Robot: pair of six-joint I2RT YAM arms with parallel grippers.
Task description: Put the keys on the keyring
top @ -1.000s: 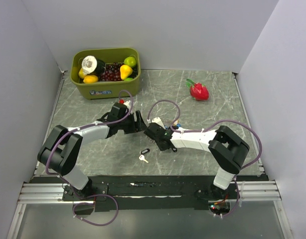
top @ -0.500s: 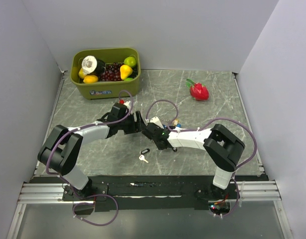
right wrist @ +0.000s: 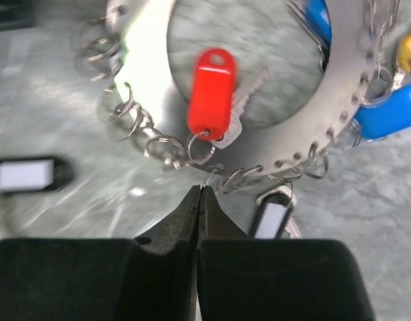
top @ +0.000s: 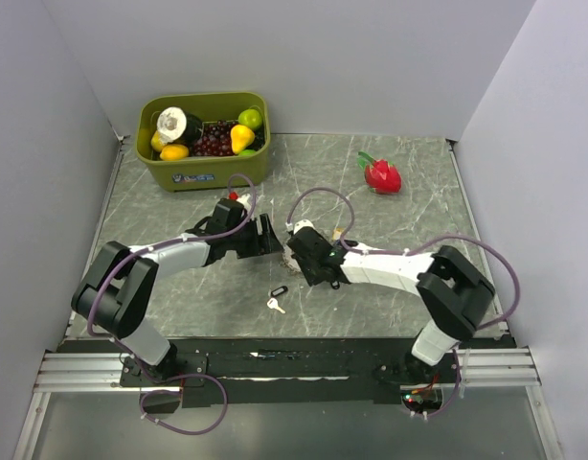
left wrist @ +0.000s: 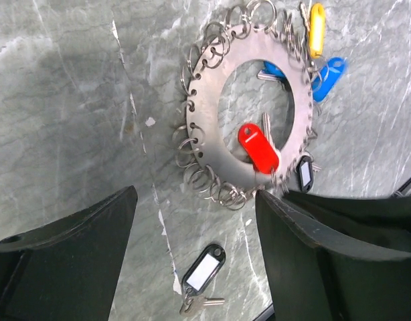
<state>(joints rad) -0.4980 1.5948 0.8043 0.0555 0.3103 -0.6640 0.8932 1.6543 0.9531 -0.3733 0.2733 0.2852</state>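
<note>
We see a grey marbled table [top: 399, 201]. Far left on it sits an olive bin [top: 203, 174] holding toy fruit — a yellow pear [top: 240, 138], a green lime [top: 250, 118], dark grapes [top: 214, 142] and more. A red fruit [top: 382, 175] lies alone at the far right. Mid-table lies the keyring [left wrist: 207, 114], a flat metal disc rimmed with small split rings, between the two claws. The left claw [left wrist: 192, 257] hovers over it with fingers wide apart, holding nothing. The right claw [right wrist: 199, 200] has its fingers pressed together, tip right at the small rings on the disc's near rim — we cannot tell whether one is pinched. On the ring are a red-tagged key [right wrist: 211, 93] lying inside the hole, blue-tagged keys [left wrist: 326, 75], a yellow-tagged key [left wrist: 316, 27] and a black-tagged key [left wrist: 304, 172]. A loose black-tagged key [top: 278, 297] lies on the table just near of the keyring, apart from it.
</note>
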